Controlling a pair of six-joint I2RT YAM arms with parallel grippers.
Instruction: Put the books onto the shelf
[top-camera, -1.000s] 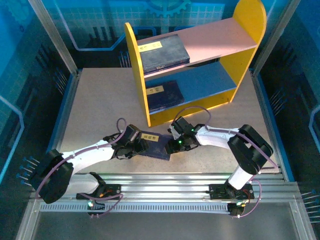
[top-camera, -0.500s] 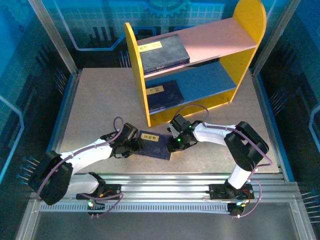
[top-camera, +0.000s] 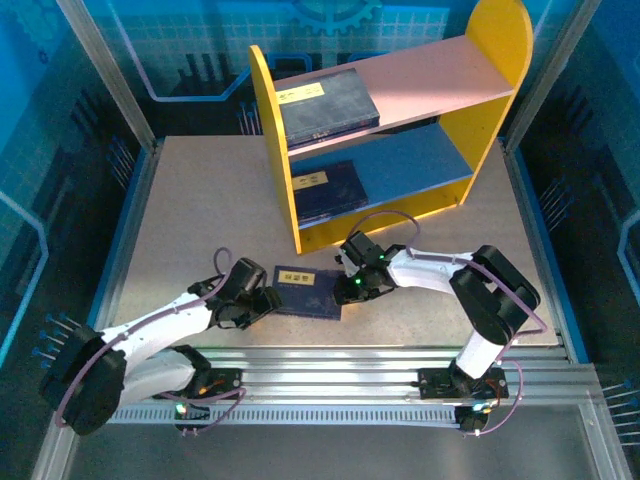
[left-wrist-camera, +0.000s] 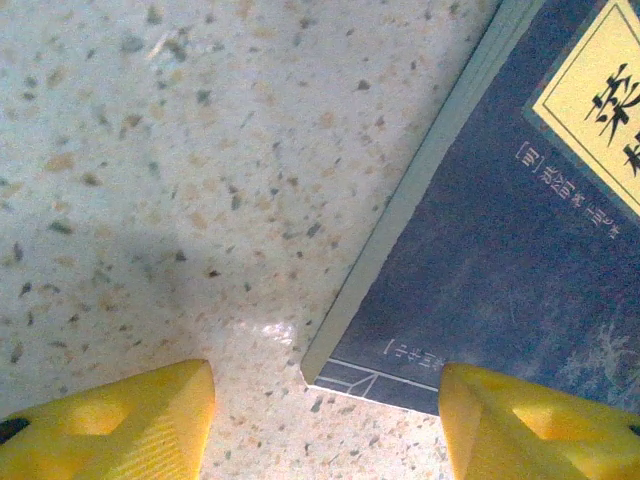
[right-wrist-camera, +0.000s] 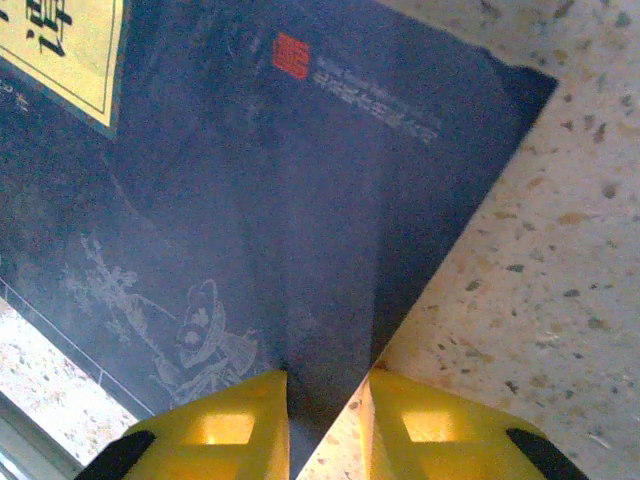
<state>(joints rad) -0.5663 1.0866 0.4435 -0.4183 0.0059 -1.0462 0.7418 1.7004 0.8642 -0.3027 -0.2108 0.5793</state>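
Right wrist: gripper (right-wrist-camera: 325, 385) closing on book (right-wrist-camera: 300, 200)

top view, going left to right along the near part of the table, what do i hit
left pincer → book on the table → right pincer

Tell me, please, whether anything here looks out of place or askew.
One book lies askew on the table before the shelf, while two other books lie shelved. The right gripper is closing on the loose book's edge.
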